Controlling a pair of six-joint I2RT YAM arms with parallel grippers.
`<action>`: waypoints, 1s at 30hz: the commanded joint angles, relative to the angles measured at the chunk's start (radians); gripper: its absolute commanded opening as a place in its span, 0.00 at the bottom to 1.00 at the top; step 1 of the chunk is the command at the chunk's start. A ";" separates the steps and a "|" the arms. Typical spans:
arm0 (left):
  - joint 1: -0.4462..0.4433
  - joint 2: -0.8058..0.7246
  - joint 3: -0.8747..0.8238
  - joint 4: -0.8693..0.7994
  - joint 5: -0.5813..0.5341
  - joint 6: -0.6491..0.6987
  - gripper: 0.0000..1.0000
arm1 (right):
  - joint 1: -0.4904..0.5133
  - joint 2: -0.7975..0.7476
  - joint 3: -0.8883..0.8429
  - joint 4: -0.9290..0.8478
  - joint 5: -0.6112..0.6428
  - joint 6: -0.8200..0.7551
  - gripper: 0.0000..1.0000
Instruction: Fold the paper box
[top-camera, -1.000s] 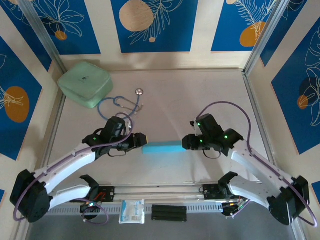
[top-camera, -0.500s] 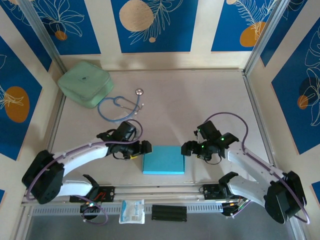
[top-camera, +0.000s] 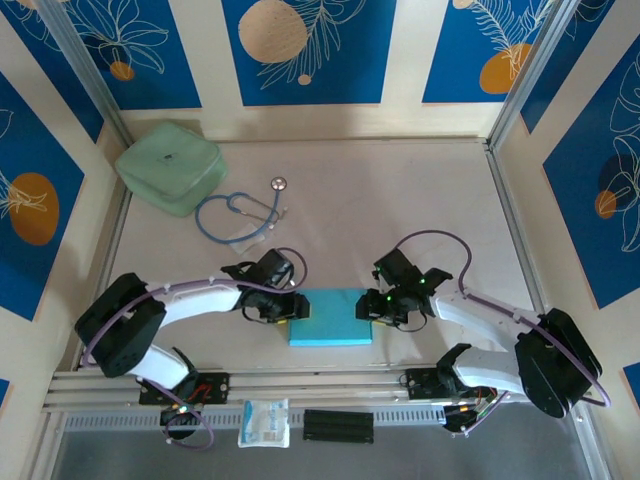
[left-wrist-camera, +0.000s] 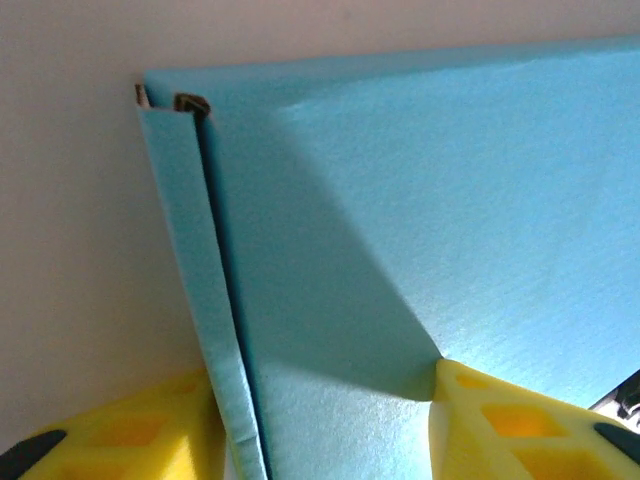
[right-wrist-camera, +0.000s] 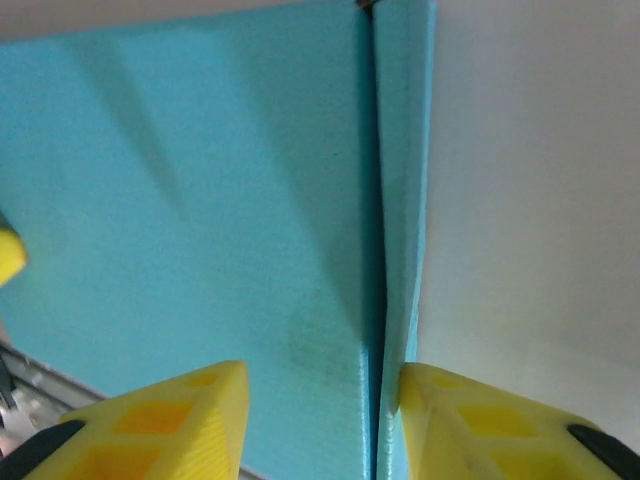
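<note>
The paper box (top-camera: 330, 316) lies flat on the table as a slim teal rectangle near the front edge. My left gripper (top-camera: 290, 307) is at its left edge, my right gripper (top-camera: 372, 305) at its right edge. In the left wrist view the box (left-wrist-camera: 420, 200) reaches in between the open jaws of the left gripper (left-wrist-camera: 322, 378). One yellow finger (left-wrist-camera: 120, 430) stands outside the folded side flap and the other rests on the top face. The right gripper (right-wrist-camera: 322, 372) straddles the right side flap of the box (right-wrist-camera: 200, 180) the same way, open.
A mint-green rounded case (top-camera: 170, 165) sits at the back left, with a blue stethoscope (top-camera: 240, 212) in front of it. A clear packet (top-camera: 264, 420) and a black block (top-camera: 338, 425) lie beyond the front rail. Patterned walls close in the table.
A second ago the box stood edge-on between the two grippers; it now lies flat. Both grippers came down and inward to its left and right edges, jaws widening and then narrowing.
</note>
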 joint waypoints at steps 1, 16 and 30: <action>-0.018 0.086 0.124 0.146 -0.058 0.062 0.46 | -0.077 0.052 0.058 0.189 -0.044 0.009 0.41; 0.188 0.560 0.807 0.070 -0.254 0.231 0.40 | -0.312 0.678 0.774 0.202 0.001 -0.218 0.34; 0.281 0.918 1.250 -0.051 -0.275 0.268 0.47 | -0.344 1.052 1.258 0.007 0.039 -0.291 0.37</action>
